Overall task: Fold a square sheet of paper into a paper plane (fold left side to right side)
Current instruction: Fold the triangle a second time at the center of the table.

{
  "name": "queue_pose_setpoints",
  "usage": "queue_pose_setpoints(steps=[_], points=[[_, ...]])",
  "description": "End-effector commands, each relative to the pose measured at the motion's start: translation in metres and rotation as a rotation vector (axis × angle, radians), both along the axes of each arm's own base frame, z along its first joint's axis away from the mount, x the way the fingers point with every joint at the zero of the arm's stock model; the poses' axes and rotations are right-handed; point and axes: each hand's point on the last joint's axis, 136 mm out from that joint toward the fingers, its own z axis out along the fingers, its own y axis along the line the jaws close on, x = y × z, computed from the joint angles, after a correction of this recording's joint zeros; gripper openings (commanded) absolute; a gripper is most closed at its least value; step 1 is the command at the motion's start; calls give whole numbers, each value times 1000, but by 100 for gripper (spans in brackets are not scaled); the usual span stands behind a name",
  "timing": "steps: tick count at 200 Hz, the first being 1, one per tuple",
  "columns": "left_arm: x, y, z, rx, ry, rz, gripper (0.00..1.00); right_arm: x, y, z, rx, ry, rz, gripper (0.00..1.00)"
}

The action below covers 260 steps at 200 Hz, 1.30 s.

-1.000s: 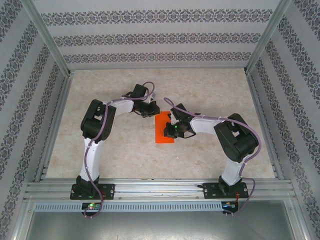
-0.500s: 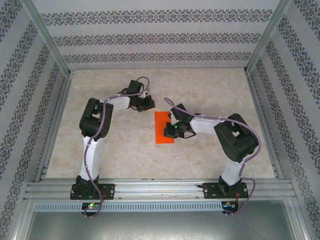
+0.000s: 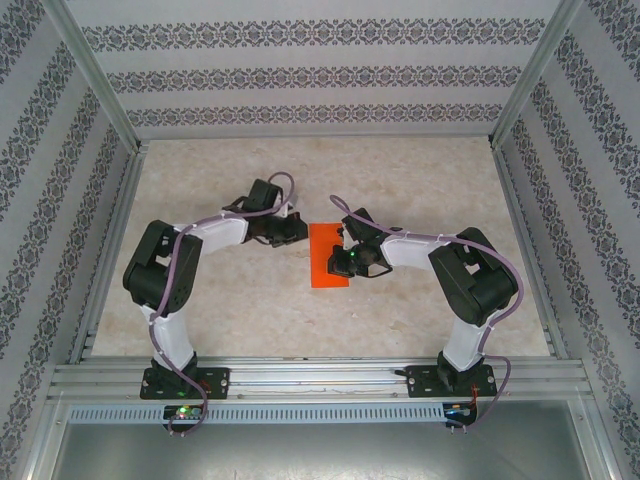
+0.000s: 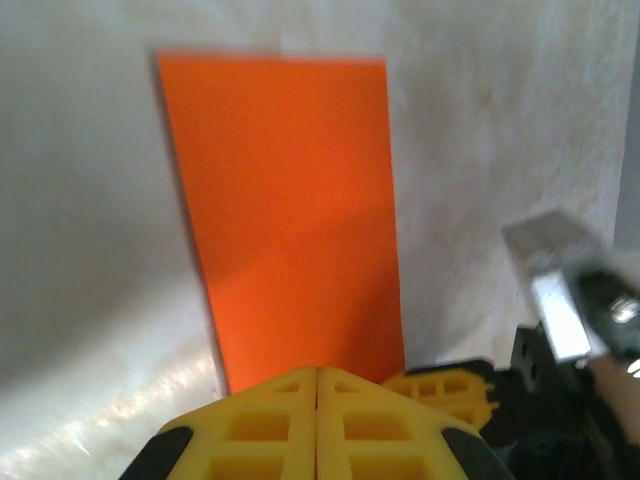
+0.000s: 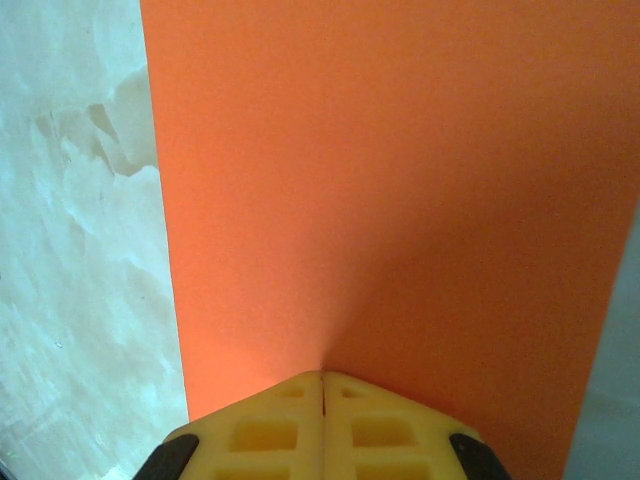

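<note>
Right arm, nearest: the right claw (image 5: 322, 382) has its fingers pressed together with nothing between them, tips down on the orange surface, apparently pinning it.
Sheet: the square sheet of paper (image 3: 326, 274) lies flat mid-desk between the two arms as a narrow rectangle, by the look already doubled left over right.
Desk: the pale marbled desk (image 3: 240, 300) is bare around the sheet.
Left arm, just beyond: the left claw (image 4: 317, 378), likewise closed and empty, sits at the sheet's left edge toward its far end; whether it touches cannot be told.
Step in hand: probably firming the crease.
How to do it well: hold the right claw as anchor and draw the closed left tips along the folded edge in one slow, flat stroke, lightly enough that the layers neither skid nor drift out of line.
Overhead view: gives the placing of both arms about the sheet.
Left wrist view: adds the rectangle's full outline and a yellow finger of the right claw at its near corner.
Right wrist view: brings the sheet's left edge against the desk close up.
</note>
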Motion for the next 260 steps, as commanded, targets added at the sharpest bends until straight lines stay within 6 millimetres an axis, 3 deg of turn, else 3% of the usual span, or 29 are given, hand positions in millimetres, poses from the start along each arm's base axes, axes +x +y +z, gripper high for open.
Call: queue_pose_setpoints(steps=[1, 36, 145, 169, 207, 235, 260], points=[[-10, -18, -4, -46, 36, -18, 8, -38, -30, -38, -150, 150, -10, 0], [-11, -26, -19, -26, 58, -31, 8, -39, -29, -39, -151, 151, -6, 0], [-18, -5, -53, 115, 116, 12, 7, -36, -23, -32, -123, 142, 3, 0], [-23, -2, -56, 124, 131, 12, 7, -26, -10, -14, -56, 109, 13, 0], [-29, 0, -60, 129, 146, 17, 5, -5, 6, 33, 51, 21, 26, 12], [-31, 0, -61, 122, 155, 19, 5, 2, -5, 49, 77, -2, 5, 19], [-32, -1, -62, 118, 158, 22, 5, -2, -22, 46, 72, 19, -16, 26]])
